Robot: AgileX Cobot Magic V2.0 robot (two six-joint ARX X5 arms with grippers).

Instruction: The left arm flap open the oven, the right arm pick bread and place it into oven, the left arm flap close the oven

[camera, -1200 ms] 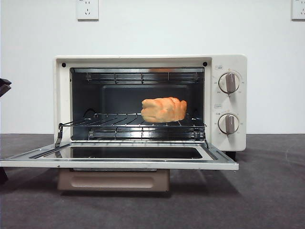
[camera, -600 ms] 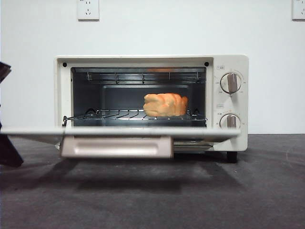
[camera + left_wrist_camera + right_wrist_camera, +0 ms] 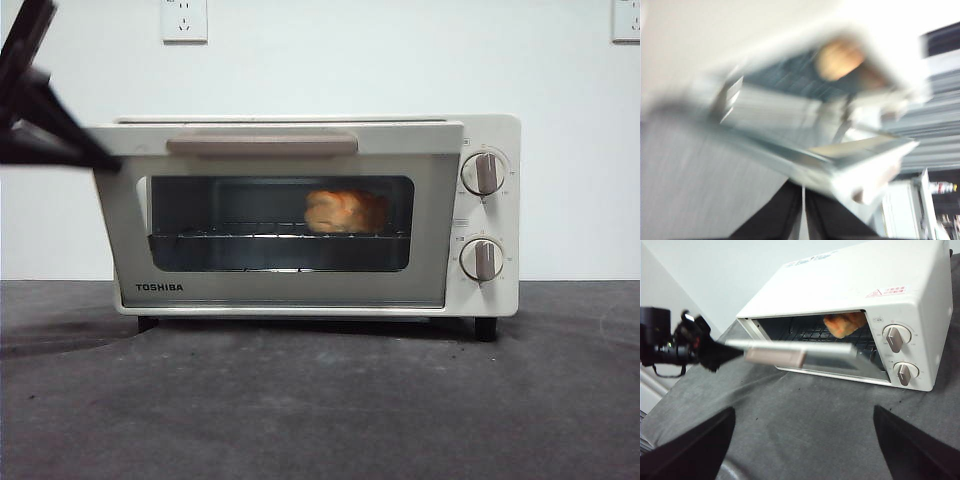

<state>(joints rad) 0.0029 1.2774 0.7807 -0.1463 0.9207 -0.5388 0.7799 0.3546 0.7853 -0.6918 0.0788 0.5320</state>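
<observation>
While the left gripper (image 3: 95, 160), jaws pressed nearly together and holding nothing, bears against the door's upper corner, the TOSHIBA toaster oven (image 3: 480, 215) door (image 3: 280, 290) stands almost closed. The bread (image 3: 345, 211) sits on the wire rack (image 3: 260, 236) inside. Push evenly until the door seats flush. The right gripper (image 3: 800, 450) waits, jaws spread.

The nearly shut door (image 3: 280, 240) (glass-fronted) blocks the oven (image 3: 490, 130) mouth.
</observation>
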